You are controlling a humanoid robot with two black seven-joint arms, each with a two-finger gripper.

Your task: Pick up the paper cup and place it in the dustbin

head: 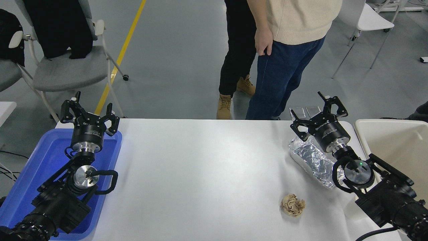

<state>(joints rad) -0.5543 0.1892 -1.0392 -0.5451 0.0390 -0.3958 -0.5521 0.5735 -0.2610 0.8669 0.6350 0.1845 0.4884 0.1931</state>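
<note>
A small white tapered shape (351,208), seemingly the paper cup, shows at the table's right front edge and is mostly hidden under my right arm. The cream-beige dustbin (391,147) stands off the table's right side. My right gripper (317,115) is open and empty. It is raised over the far right of the table, just beyond the foil tray and well behind the cup. My left gripper (90,110) is open and empty, parked over the blue tray at the left.
A silver foil tray (311,159) lies under my right wrist. A crumpled brown paper ball (293,205) lies left of the cup. A blue plastic tray (36,164) is at the left edge. Two people stand at the far side, and chairs stand behind.
</note>
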